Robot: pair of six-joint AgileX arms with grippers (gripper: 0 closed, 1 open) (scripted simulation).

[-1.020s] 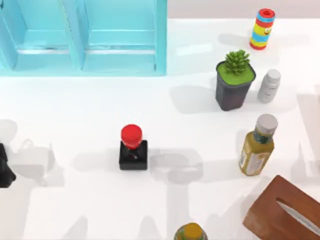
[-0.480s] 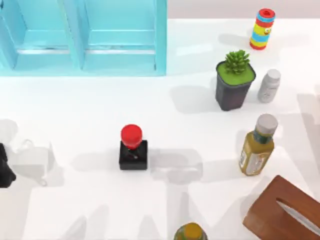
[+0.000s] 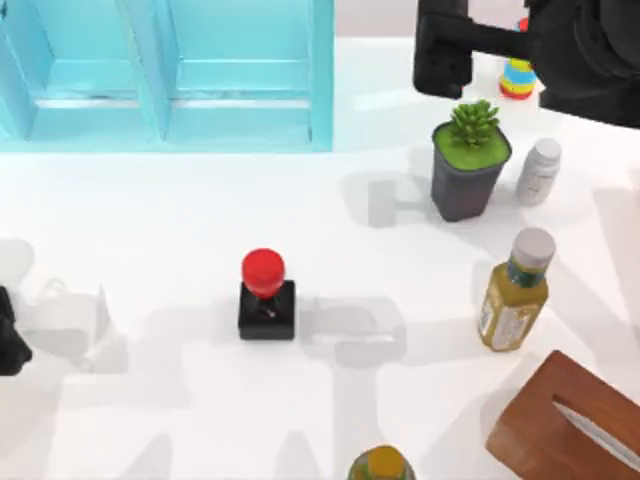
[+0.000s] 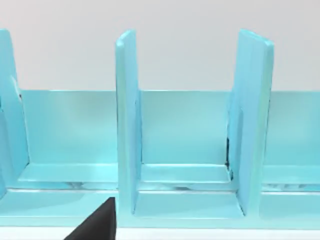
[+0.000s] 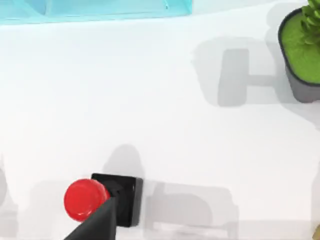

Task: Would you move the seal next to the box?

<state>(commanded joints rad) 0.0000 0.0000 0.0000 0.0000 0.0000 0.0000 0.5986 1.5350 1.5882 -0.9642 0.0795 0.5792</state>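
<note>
The seal (image 3: 266, 297), a black block with a round red knob, stands upright left of the table's middle; the right wrist view looks down on the seal (image 5: 102, 200) from afar. The brown box (image 3: 570, 425) lies at the front right corner, cut by the edge. My right gripper (image 3: 442, 60) hangs high over the back of the table, just behind the potted plant and far from the seal. My left gripper (image 3: 8, 345) is parked at the left edge.
A teal cabinet (image 3: 165, 75) fills the back left. A potted plant (image 3: 468, 165), a white bottle (image 3: 538, 172), an olive bottle (image 3: 515, 292) and a striped can (image 3: 518, 75) crowd the right side. A yellow-topped bottle (image 3: 381, 466) stands at the front edge.
My right arm has come into the top view from the back right and now hangs behind the plant. The seal and the left arm have not moved.
</note>
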